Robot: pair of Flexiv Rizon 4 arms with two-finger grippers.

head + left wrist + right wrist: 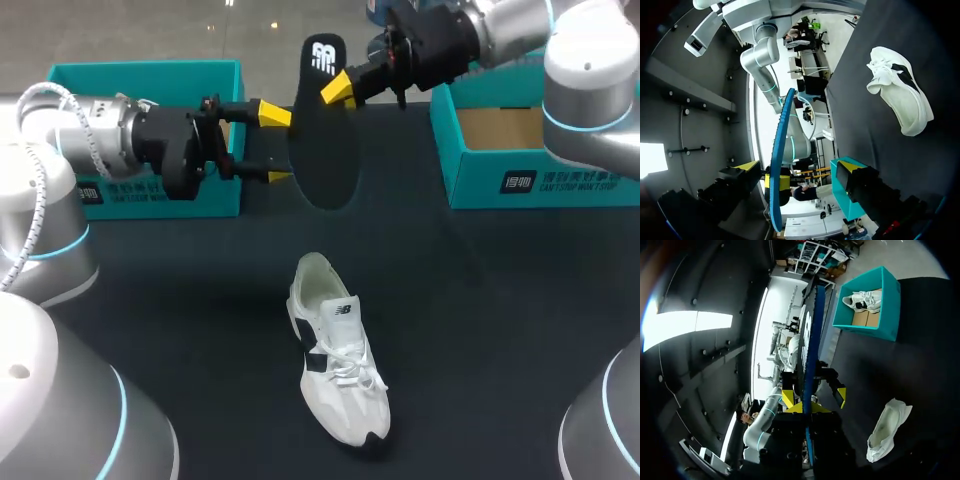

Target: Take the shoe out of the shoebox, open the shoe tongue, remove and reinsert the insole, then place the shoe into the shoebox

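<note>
Black cloth covers the table (pixel 500 300) in the head view. The white shoe (pixel 338 365) with dark patches stands on its sole near the middle of the table. Its toe points to the robot's side, and it is well apart from both boxes. Above it, in the air, the black insole (pixel 325 130) hangs nearly upright. The right gripper (pixel 337 88) comes in from the far right and pinches the insole near its upper end. The left gripper (pixel 276 145) comes in from the left and stands at the insole's side edge, with its two yellow tips spread wide. The teal left shoebox (pixel 150 70) is behind the left arm. The teal right shoebox (pixel 530 180) is under the right arm, and its brown cardboard floor shows.

From the left wrist view the insole is seen edge-on. It passes between the left gripper's fingers, nearer to one of them. The other finger is clearly apart from it, so this gripper has hold of nothing. The shoe lies on the cloth off to one side.

From the right wrist view the insole's edge runs straight out from between the right gripper's own tips, which are closed tight on it. The left gripper's spread tips stand just ahead, one on each side of the insole. Farther off, the left shoebox holds a second shoe (pixel 863 300).
</note>
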